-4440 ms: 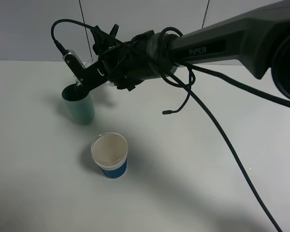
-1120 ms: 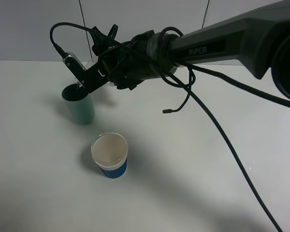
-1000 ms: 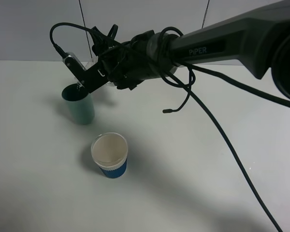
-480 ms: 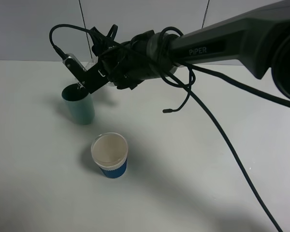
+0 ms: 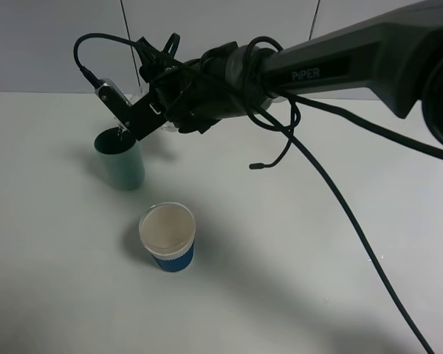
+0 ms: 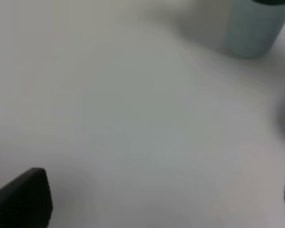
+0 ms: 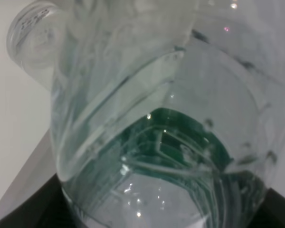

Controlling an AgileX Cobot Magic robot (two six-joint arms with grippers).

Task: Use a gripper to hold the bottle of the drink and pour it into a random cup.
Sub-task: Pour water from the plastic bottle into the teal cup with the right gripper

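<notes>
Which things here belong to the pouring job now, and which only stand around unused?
In the job:
- right gripper, shut on the bottle
- green cup, below the tilted bottle

Unused:
- blue cup, standing apart, nearer the front
- left gripper, open over the bare table

Right arm (image 5: 354,63): thick dark grey casing lettered "PIPER" in white, looped black cables (image 5: 244,74), right gripper (image 5: 118,110) of flat grey metal.

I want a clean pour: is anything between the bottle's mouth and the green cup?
Nothing visible does. The bottle is tilted with its mouth just over the open rim of the green cup, and the high view shows no object between them. The blue paper cup stands apart, nearer the camera.
</notes>
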